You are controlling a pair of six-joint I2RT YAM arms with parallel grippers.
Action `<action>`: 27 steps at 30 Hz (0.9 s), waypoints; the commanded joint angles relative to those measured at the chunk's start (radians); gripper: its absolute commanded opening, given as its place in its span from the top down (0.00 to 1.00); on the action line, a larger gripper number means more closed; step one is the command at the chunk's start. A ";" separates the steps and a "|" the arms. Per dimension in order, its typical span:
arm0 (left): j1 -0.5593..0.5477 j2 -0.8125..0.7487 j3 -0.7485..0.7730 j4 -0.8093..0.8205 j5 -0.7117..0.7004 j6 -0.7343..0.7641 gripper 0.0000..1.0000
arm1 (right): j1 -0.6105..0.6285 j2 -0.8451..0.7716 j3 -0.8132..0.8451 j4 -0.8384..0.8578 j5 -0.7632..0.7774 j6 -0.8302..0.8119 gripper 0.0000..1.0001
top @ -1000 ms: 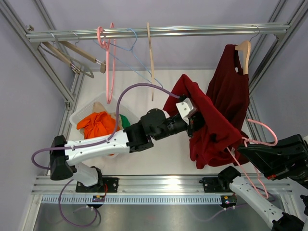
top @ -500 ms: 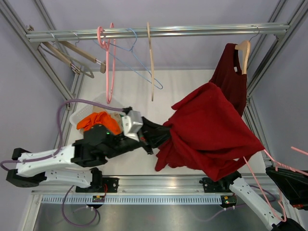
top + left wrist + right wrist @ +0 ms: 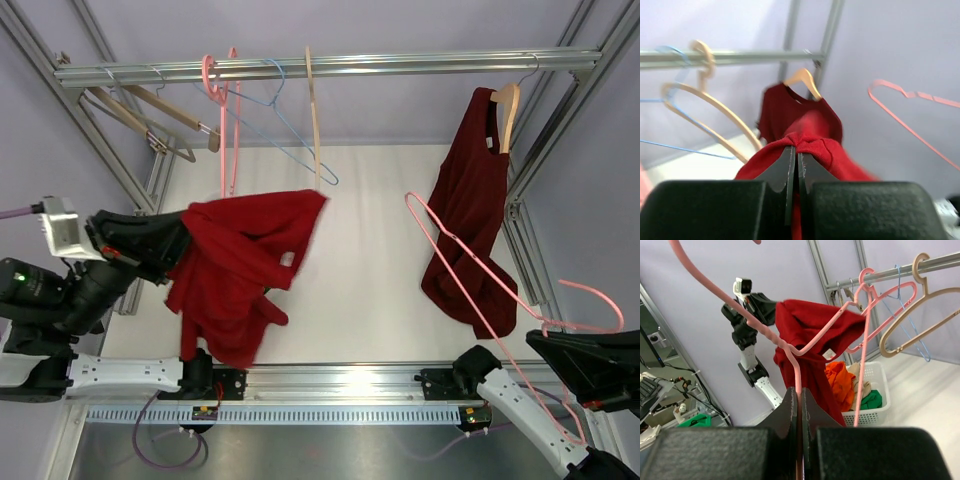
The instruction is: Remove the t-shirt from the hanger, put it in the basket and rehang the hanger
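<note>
1. We see bright, even light from overhead; shadows on the table (image 3: 370, 250) are faint.
2. We note glare along the metal rail (image 3: 330, 378) at the near edge.
3. In our left wrist view the t-shirt (image 3: 810, 145) and background are blurred; the right wrist view is sharper.

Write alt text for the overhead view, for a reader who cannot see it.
The left gripper holds a red t-shirt, off its hanger, while the right gripper holds the bare pink hanger. A darker red shirt hangs on a wooden hanger from the rail.
</note>
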 commanded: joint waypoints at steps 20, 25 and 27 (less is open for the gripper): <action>-0.005 0.184 0.294 0.443 -0.172 0.748 1.00 | 0.011 0.181 -0.163 0.273 -0.171 -0.034 1.00; -0.005 0.104 0.066 0.567 -0.257 0.838 1.00 | 0.011 0.174 -0.187 0.273 -0.175 -0.043 1.00; -0.005 0.066 -0.070 0.587 -0.314 0.831 1.00 | 0.011 0.174 -0.193 0.267 -0.182 -0.051 1.00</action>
